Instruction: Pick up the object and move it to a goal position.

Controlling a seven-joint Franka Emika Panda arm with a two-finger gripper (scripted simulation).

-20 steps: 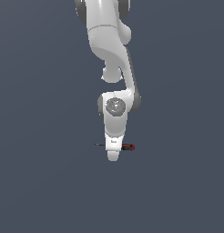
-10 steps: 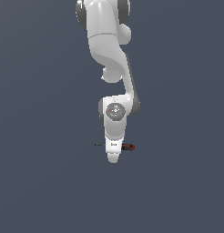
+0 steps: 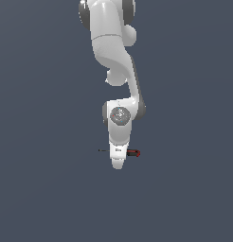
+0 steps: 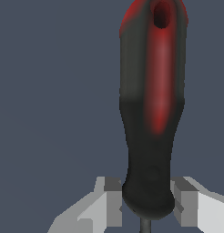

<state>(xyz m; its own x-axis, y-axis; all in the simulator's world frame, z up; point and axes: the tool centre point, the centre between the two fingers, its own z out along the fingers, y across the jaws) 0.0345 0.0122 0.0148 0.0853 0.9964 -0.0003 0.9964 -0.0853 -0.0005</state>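
Black-and-red plastic fills your wrist view: the screwdriver [image 4: 152, 104] lies between the fingertips [image 4: 111, 200], which flank the handle's narrow end where the shaft begins. Your risk is there: a pinch so close to the end could let the handle pivot or slide out once you lift. The jaws look closed on the handle, with no gaps either side. Farther off, in the exterior view, the gripper [image 3: 118, 163] holds the screwdriver crosswise between its fingertips.
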